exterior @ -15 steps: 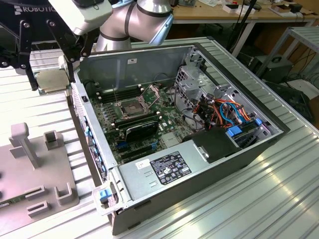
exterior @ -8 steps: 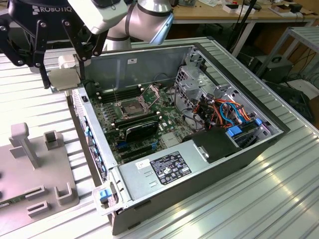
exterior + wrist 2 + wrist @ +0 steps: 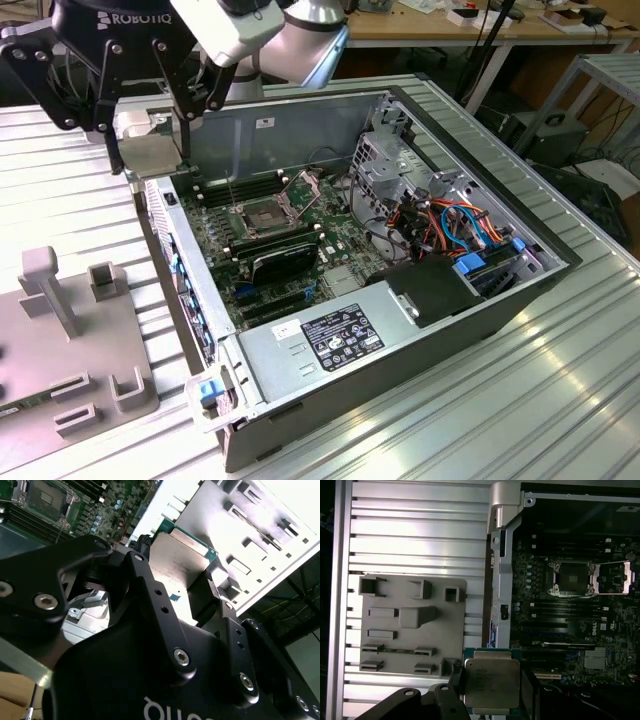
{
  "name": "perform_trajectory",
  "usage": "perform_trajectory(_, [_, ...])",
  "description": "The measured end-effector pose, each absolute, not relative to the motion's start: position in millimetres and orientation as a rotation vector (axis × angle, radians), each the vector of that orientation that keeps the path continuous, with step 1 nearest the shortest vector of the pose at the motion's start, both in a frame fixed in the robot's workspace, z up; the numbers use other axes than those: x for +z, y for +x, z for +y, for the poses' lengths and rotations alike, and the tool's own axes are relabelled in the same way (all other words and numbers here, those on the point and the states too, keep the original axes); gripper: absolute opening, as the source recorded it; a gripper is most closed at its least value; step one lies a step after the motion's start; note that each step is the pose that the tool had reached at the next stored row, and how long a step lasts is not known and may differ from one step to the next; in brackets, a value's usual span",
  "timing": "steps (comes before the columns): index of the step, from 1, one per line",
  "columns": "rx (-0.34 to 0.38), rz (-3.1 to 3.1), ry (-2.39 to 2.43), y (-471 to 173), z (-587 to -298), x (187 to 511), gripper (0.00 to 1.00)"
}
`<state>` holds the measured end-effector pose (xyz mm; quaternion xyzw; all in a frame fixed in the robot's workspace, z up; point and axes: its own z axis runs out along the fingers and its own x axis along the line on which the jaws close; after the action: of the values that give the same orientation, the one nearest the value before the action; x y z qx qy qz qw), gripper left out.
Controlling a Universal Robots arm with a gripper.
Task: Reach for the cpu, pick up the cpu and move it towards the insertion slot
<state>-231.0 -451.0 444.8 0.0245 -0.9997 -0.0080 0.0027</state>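
My gripper is shut on the cpu, a thin, flat, silvery-tan square chip. It hangs in the air over the left rim of the open computer case, at the exterior view's upper left. Both wrist views show the cpu clamped edge to edge between the two black fingers. The insertion slot is a silver-framed socket with a dark centre on the green board, and its hinged frame plate stands open. The slot lies apart from the cpu, further inside the case.
A grey fixture plate with raised blocks lies on the ribbed metal table beside the case. Inside the case are long black memory slots, a black card, a labelled grey power supply, and a drive cage with coloured cables.
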Motion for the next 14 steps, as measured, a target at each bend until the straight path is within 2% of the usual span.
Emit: perform_trajectory(14, [-0.025,-3.135,0.077,-199.2,-451.0,444.6,0.55])
